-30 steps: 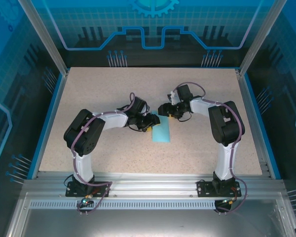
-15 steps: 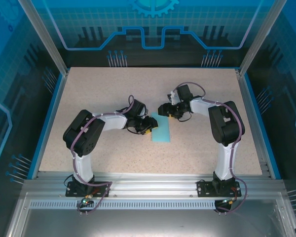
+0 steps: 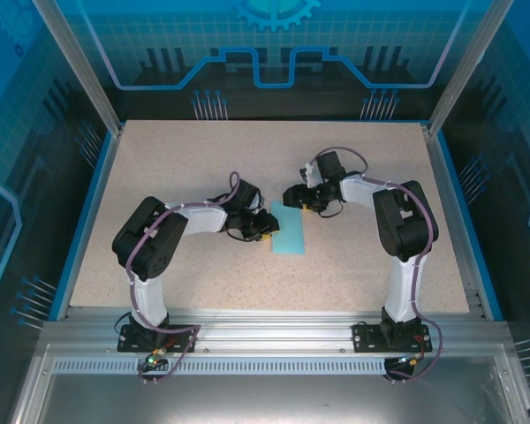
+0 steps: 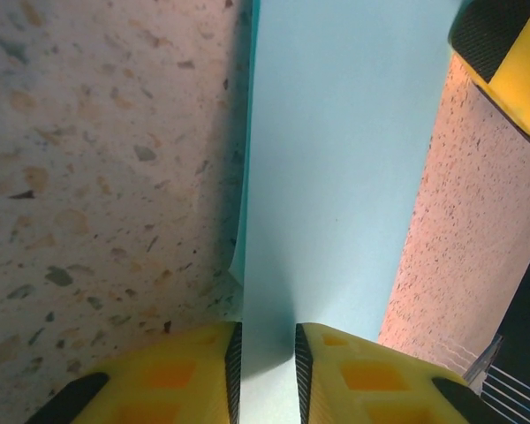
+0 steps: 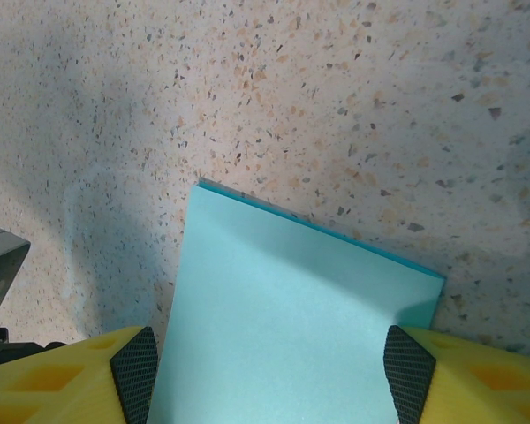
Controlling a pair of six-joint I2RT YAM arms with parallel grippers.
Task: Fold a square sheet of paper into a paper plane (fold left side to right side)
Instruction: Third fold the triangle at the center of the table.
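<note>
One sheet, two grippers.
Top view: speckled beige table [image 3: 159, 159] inside blue translucent panels [image 3: 274, 53]; one light-blue folded paper sheet [image 3: 291, 237] near its centre. Left wrist: left gripper [image 4: 268, 330] nearly closed over sheet, grip cannot be told. Right wrist: right gripper [image 5: 269, 353], jaws apart, flanking sheet.

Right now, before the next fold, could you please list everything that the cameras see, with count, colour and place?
folded paper sheet: one, light blue, flat at the table's middle
table: one, speckled beige with a blue border
enclosure panels: several, translucent blue, around the table
aluminium rail: one, silver, near edge, under the arm bases
left arm, right arm: two, black and white
left gripper: yellow and black, at the sheet's left edge, jaws narrowly apart
right gripper: yellow and black, at the sheet's far end, jaws wide
</note>
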